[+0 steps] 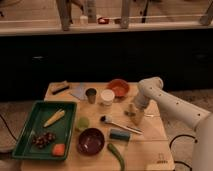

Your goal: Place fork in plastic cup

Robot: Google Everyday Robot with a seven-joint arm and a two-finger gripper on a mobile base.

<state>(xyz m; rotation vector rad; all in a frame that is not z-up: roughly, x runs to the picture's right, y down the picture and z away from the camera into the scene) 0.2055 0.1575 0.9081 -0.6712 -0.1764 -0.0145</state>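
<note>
My gripper [133, 116] hangs low over the right part of the wooden table [150, 135], just below the orange bowl [119, 88]. A thin silver fork [148, 115] seems to lie on the table just right of the gripper. I cannot tell whether the gripper touches it. A white plastic cup [107, 96] stands upright left of the gripper, next to a metal cup [91, 95]. A long pale-handled brush [121, 125] with a dark head lies in front of the gripper.
A green tray [30, 125] at the left holds corn [54, 118], grapes [44, 139] and an orange item [59, 149]. Near the front are a dark bowl [91, 141], a small green cup [83, 123], a teal block [120, 135] and a green pepper [116, 154].
</note>
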